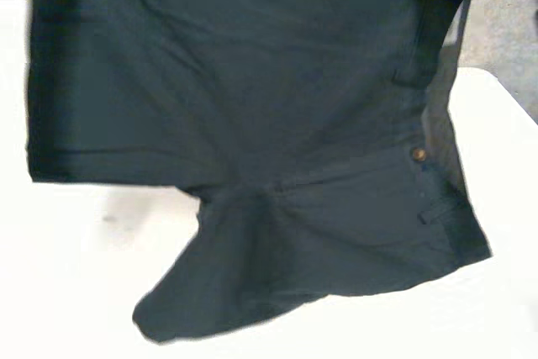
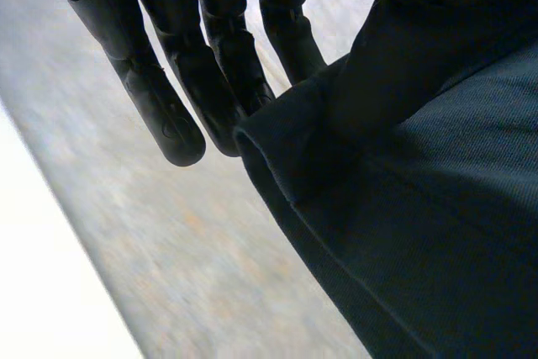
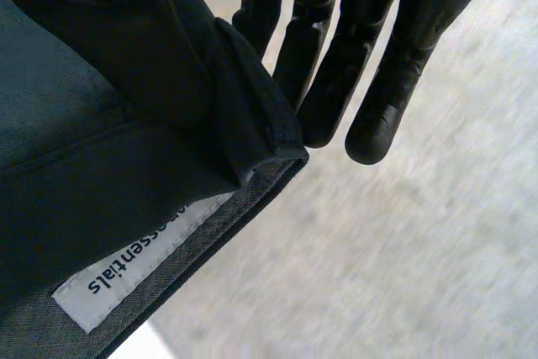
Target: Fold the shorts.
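Shorts [image 1: 252,107] hide the table's [image 1: 59,275] middle, cut off at the frame's top. Left hand [image 2: 160,98] and right hand [image 3: 395,65] each pinch a corner.

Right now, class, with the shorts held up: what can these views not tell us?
Head view: the shorts hide much of the table; the top edge cuts off their upper part.
Right wrist view: a fold covers the start of the label wording, beside the right hand.
Left wrist view: the shorts cover where the left hand pinches them.
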`<state>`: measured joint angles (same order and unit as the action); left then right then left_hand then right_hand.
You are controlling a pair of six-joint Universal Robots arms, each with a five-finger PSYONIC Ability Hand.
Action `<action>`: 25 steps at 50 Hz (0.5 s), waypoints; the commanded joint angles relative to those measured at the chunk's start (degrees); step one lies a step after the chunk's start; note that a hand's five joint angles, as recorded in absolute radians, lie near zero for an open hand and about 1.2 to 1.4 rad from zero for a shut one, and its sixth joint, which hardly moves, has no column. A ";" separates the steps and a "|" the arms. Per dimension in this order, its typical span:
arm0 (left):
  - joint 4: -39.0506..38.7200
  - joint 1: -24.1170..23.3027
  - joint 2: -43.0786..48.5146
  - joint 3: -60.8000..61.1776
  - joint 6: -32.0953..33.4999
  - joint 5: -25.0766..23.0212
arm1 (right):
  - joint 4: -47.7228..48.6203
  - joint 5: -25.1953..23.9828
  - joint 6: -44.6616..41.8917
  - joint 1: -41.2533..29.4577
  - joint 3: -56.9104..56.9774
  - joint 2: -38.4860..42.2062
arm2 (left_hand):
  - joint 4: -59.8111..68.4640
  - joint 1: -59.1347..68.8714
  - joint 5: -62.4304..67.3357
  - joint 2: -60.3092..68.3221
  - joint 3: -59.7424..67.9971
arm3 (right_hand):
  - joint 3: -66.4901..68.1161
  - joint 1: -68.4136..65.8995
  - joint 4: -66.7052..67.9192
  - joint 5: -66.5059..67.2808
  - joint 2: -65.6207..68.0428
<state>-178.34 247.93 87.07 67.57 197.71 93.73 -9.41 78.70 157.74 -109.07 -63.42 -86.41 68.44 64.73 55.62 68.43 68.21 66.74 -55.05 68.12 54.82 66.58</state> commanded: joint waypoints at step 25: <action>-21.78 -5.35 59.27 -34.63 13.58 0.31 | 27.54 4.26 -7.46 -2.11 9.02 43.53 | -58.44 -54.73 -55.62 -58.43 -58.21 | -56.74 45.05 -58.12 -54.82 -56.58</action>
<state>-197.85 243.95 146.77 28.83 209.90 94.82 26.39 82.78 150.28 -109.86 -54.03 -42.00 13.71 11.18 4.03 13.82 14.37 13.17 -11.53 13.76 3.83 13.53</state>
